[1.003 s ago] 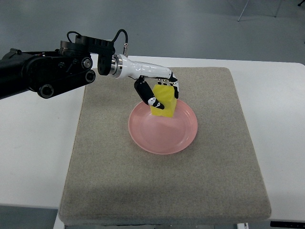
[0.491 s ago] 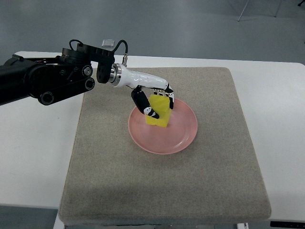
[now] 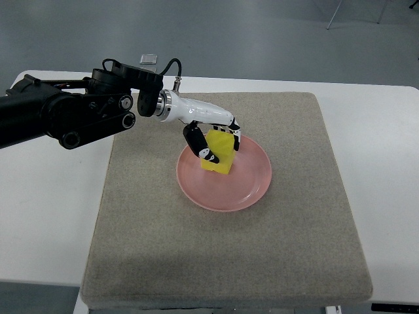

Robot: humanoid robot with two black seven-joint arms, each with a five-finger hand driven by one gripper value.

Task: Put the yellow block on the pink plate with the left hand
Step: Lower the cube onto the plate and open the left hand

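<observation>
- Yellow block (image 3: pixel 220 154): it stands on the pink plate (image 3: pixel 249 186), in the plate's upper-left part, close to the rim on that side. Its lower edge appears to touch the plate surface; I cannot confirm full contact from this angle.
- My left hand (image 3: pixel 213 134): it is clasped around the yellow block. The thumb lies against the block's left face and the other fingers (image 3: pixel 234 135) curl over its top and far side.
- My left arm (image 3: pixel 72 111): it enters from the picture's left edge as a black housing, then narrows to a white forearm section reaching down and right to the hand.
- Pink plate: it is round and shallow, and lies flat near the middle of the grey mat (image 3: pixel 196 261). The remainder of its surface is bare.
- Grey mat: it is roughly square and rests on the white table (image 3: pixel 46 216), which shows on both sides of it.
- Beyond the table's far edge there is grey floor (image 3: pixel 262 33).
</observation>
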